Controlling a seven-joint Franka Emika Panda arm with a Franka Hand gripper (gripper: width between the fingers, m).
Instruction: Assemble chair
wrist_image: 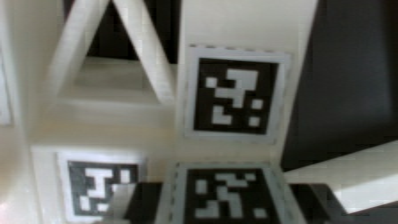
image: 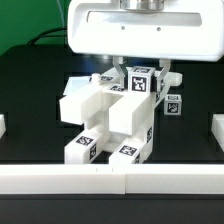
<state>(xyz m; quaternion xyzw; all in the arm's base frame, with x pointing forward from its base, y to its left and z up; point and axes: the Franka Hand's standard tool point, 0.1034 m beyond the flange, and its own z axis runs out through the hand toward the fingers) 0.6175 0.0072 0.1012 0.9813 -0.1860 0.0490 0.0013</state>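
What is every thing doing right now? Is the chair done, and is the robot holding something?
chair: partly built, white pieces joined in one cluster on the black table, not finished.
tagged piece: upright at the cluster's back, between the tool's fingers.
tool: lowered over the chair, fingers either side of the tagged piece; grip unclear.

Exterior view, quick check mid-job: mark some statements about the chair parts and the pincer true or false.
1. The pincer is above the cluster of chair parts. True.
2. The table is white. False: it is black, with a white rail along its front edge.
3. Several parts carry black-and-white tags. True.
4. The parts are red. False: they are matte white.
5. The pincer is far from the parts, at the exterior view's left. False: it is right over them, near the middle.
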